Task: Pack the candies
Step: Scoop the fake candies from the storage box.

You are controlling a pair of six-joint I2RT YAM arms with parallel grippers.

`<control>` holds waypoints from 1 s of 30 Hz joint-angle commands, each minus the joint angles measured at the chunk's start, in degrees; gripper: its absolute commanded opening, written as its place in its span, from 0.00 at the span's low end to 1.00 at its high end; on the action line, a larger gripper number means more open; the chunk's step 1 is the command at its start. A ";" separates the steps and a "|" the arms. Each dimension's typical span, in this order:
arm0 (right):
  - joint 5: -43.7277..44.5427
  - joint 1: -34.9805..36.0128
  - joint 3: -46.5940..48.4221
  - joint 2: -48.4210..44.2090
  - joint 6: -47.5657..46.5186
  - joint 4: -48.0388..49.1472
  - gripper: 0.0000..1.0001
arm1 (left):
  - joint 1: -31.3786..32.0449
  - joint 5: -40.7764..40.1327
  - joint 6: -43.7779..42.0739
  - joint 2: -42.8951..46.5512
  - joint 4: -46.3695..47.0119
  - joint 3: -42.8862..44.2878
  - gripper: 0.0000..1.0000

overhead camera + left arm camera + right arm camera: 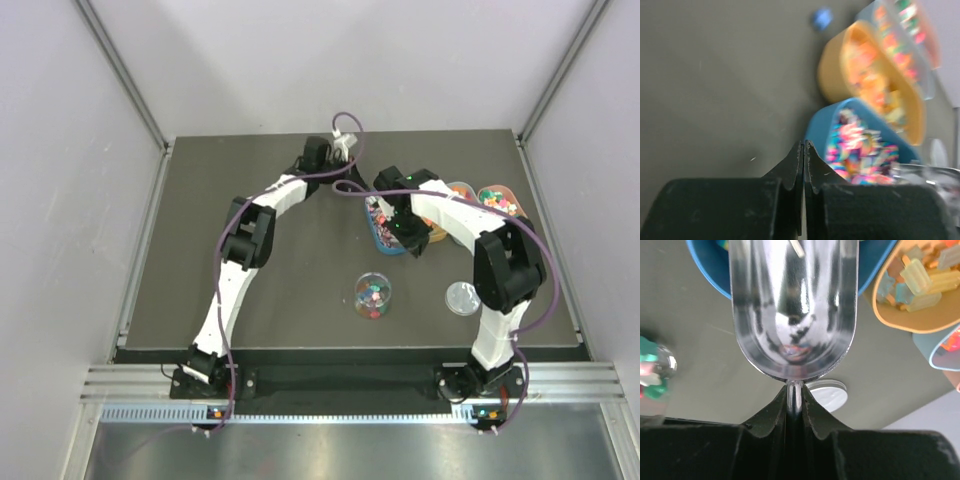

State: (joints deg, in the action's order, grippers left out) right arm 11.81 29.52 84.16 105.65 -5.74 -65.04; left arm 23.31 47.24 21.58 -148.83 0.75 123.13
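Observation:
My right gripper point(794, 396) is shut on the thin handle of a metal scoop point(795, 310), whose shiny bowl shows no candies and hangs over the near end of a blue oval tray point(707, 270). From above, that gripper point(402, 228) sits over the blue tray point(381, 232). Multicoloured candies point(860, 145) fill the blue tray point(820, 125); pale gummy candies point(920, 275) lie in an orange tray point(890, 315). A clear jar point(373, 295) at mid-table holds more candies. My left gripper point(804, 146) is shut with nothing in it, raised at the far middle point(343, 148).
A clear round lid point(461, 297) lies flat to the right of the jar. Two more trays of candies point(460, 190) point(498, 197) stand at the back right. One blue piece point(822, 18) lies loose on the dark mat. Grey walls enclose the table.

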 commanded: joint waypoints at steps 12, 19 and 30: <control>-6.80 -0.51 7.87 5.01 3.63 0.44 0.00 | 5.08 -1.72 -0.85 -1.11 -3.30 0.19 0.00; -8.56 0.45 1.98 2.81 5.38 0.00 0.00 | 4.99 -2.68 -3.91 -0.75 -4.18 1.74 0.00; -6.80 0.36 11.19 7.81 5.30 0.70 0.00 | 4.90 -1.45 -0.59 3.63 -2.26 -6.12 0.00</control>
State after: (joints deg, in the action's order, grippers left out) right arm 5.39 29.47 90.13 111.04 -1.19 -69.10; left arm 26.96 41.67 18.57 -151.04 -1.69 121.40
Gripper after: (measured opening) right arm 0.113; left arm 0.009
